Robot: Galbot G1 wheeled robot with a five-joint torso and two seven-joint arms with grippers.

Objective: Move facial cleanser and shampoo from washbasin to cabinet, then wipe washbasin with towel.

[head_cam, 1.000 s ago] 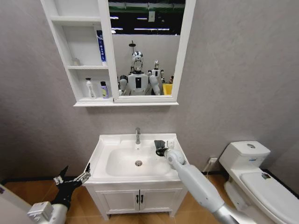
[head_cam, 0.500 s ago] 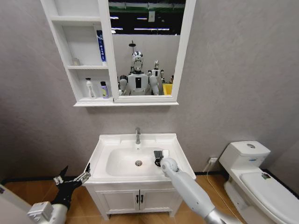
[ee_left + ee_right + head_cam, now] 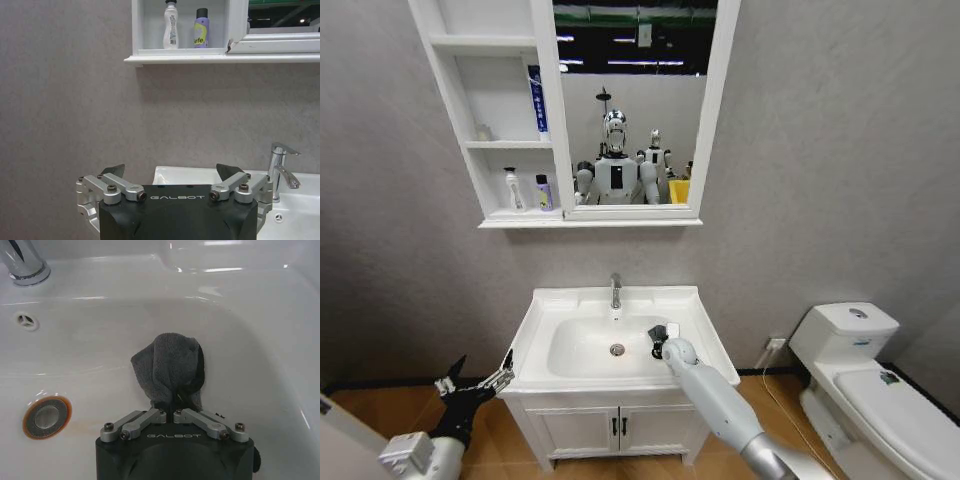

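The wall cabinet (image 3: 500,120) hangs above the washbasin (image 3: 545,310), two bottles (image 3: 542,192) on its lowest shelf. The right tool (image 3: 172,402), clamped shut on the dark grey towel (image 3: 170,365), presses it into the bowl beside the drain (image 3: 47,416). The left tool (image 3: 475,382) hovers spread wide, empty, left of the vanity.

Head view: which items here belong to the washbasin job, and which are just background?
Job:
- washbasin
- towel, pinched in right gripper inside the bowl
- cabinet, two bottles on its lowest shelf

Background:
- toilet
- floor vanity doors
- left gripper, open, low beside the vanity
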